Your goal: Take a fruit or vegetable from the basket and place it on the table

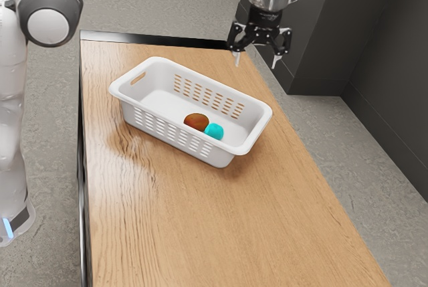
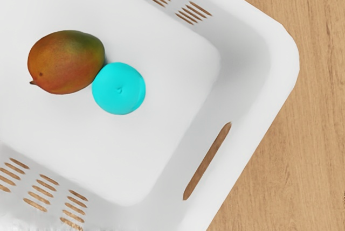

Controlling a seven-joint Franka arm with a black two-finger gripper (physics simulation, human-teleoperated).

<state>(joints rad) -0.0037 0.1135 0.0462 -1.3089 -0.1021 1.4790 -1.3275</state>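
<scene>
My gripper [image 1: 255,59] hangs high near the table's far edge, beyond the basket toward the exterior view's right, its two fingers spread apart with nothing between them. The white basket [image 1: 251,141] stands upright on the wooden table. Inside it, toward the end at the exterior view's right, a red-brown mango [image 1: 196,122] lies against a cyan round fruit or vegetable [image 1: 214,132]. Seen from my hand, the mango [image 2: 66,62] is orange-red with a green end and touches the cyan one [image 2: 119,89]; both rest on the floor of the basket [image 2: 283,53].
The wooden table [image 1: 281,220] extends around the basket, with a dark strip [image 1: 154,39] along its far edge. A dark cabinet or wall [image 1: 314,39] rises behind my hand. Slots and a handle hole pierce the basket's walls.
</scene>
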